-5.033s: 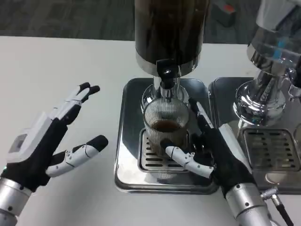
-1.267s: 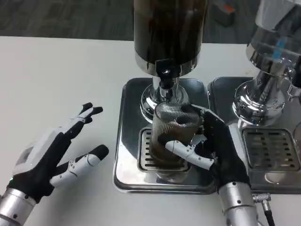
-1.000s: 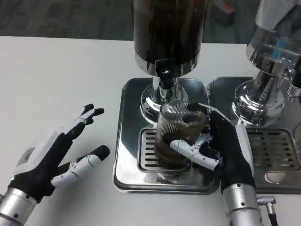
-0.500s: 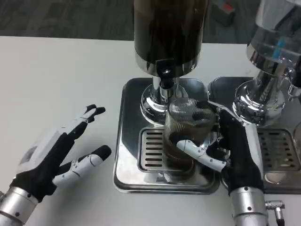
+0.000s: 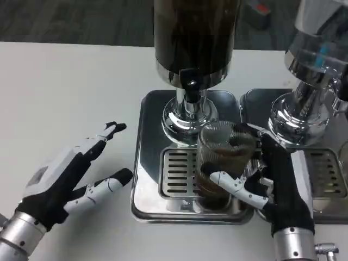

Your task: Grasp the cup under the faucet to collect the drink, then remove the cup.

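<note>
**Robot hand carries the filled cup off to the right of the faucet**

Right robot hand (image 5: 272,179) grips the ribbed glass cup (image 5: 222,163), thumb across the front and fingers wrapped round the back. We see the cup further right than half a second ago; five seconds back it stood straight under the faucet (image 5: 190,89), and now it sits over the right end of the slotted grille (image 5: 179,173), with dark drink inside. Whether its base touches the grille we cannot tell.

Our left robot hand (image 5: 68,176) has edged slightly forward; it hovers open over the white bench (image 5: 65,87), fingers spread, holding nothing, thumb tip close by the steel drip tray (image 5: 149,157).

Above the tray rises the dark dispenser (image 5: 193,38) on its chrome foot. A second dispenser (image 5: 310,70) stands on its own tray at the right. Beyond the bench lies grey floor (image 5: 70,22).
</note>
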Available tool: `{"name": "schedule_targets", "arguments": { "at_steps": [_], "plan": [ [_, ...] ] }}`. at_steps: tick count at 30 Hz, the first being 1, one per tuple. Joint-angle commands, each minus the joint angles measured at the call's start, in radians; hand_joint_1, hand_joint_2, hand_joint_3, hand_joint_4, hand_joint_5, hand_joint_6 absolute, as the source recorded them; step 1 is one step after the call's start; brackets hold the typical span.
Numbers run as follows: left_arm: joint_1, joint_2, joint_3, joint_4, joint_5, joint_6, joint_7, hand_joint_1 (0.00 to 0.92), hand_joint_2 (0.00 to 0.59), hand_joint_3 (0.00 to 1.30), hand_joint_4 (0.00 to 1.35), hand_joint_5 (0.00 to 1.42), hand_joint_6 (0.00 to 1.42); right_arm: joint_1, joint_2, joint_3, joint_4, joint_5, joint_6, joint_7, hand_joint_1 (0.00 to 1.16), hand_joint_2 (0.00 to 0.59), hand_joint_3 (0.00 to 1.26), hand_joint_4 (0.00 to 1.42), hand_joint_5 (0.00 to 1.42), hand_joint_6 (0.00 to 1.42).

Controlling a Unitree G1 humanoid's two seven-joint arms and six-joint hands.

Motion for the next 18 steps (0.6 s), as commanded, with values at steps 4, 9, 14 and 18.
{"name": "schedule_targets", "arguments": {
  "at_steps": [4,9,14,18],
  "plan": [
    [-0.006,0.047,-0.013,-0.036,0.023,0.021,-0.029,0.000,0.164,0.00,0.00,0.00,0.00,0.030,0.002,0.014,-0.072,-0.017,-0.047,-0.027,0.93,0.197,0.47,0.64,0.78,1.19],
    [0.042,0.095,-0.002,-0.150,0.105,0.047,0.008,0.000,0.159,0.00,0.00,0.00,0.00,0.078,-0.006,0.027,-0.134,-0.021,-0.053,-0.011,0.93,0.199,0.47,0.65,0.79,1.20],
    [0.107,0.127,0.026,-0.195,0.074,0.006,0.011,0.000,0.157,0.00,0.00,0.00,0.00,0.120,-0.011,0.043,-0.185,-0.015,-0.056,0.008,0.92,0.199,0.47,0.65,0.79,1.19],
    [0.168,0.164,0.063,-0.245,0.105,-0.001,0.034,0.000,0.156,0.00,0.00,0.00,0.00,0.154,-0.013,0.070,-0.249,-0.037,-0.059,0.015,0.92,0.198,0.47,0.66,0.79,1.18]
  ]
}}
